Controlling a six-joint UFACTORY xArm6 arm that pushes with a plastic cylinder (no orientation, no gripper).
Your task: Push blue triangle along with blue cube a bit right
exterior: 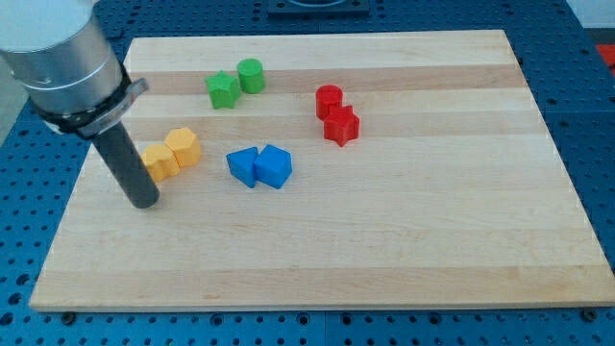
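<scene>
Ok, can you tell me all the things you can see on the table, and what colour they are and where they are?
Wooden board: 1, pale wood, fills most of the view, on a blue surface.
Green star-shaped block: 1, green, near the view's top, left of centre.
Green cylinder block: 1, green, touching the star's right.
Red blocks: 2, red, right of centre, touching; shapes hard to tell.
Yellow-orange blocks: 2, side by side at the view's left; shapes hard to tell.
Blue triangle block: 1, blue, near the middle.
Blue cube block: 1, blue, touching the triangle's right.
My tip: 1, dark rod end, just left of and below the yellow-orange blocks, well left of the blue pair.
</scene>
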